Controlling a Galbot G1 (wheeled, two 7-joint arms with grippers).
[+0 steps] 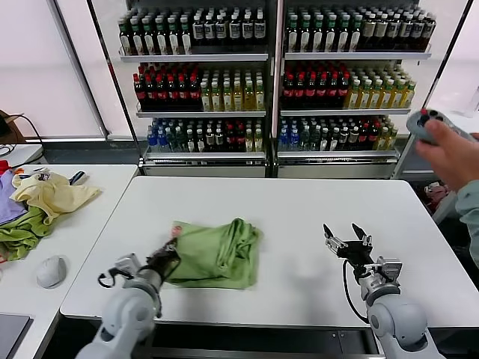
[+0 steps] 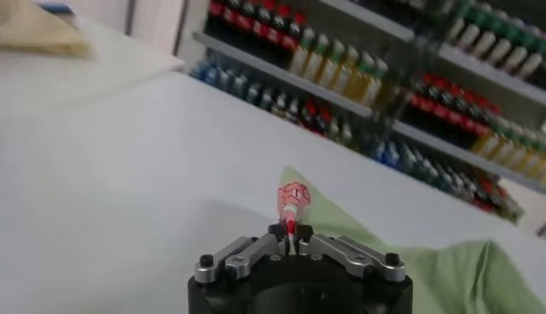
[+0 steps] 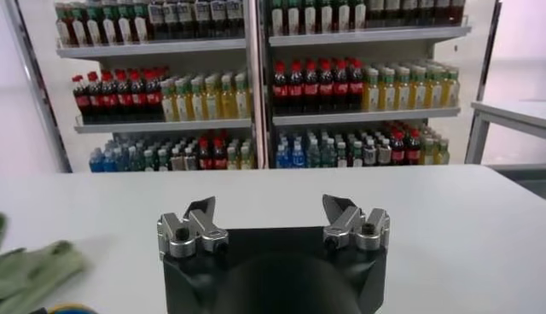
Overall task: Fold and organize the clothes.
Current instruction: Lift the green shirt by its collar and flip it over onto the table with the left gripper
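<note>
Item one: my left end effector (image 1: 166, 258) is pinching shut on the polo shirt (image 1: 217, 254) at its checkered left edge. The shirt is lying bunched mid-bench (image 1: 299, 209); I am judging it light, limp, best gripped at edges. Item two: my right end effector (image 1: 346, 241) is hovering released, well right of the shirt.

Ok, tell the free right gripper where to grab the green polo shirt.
Take the polo shirt at its right edge, coming in from the right: the right gripper waits open on that side, and the left gripper is shut on the left edge.
</note>
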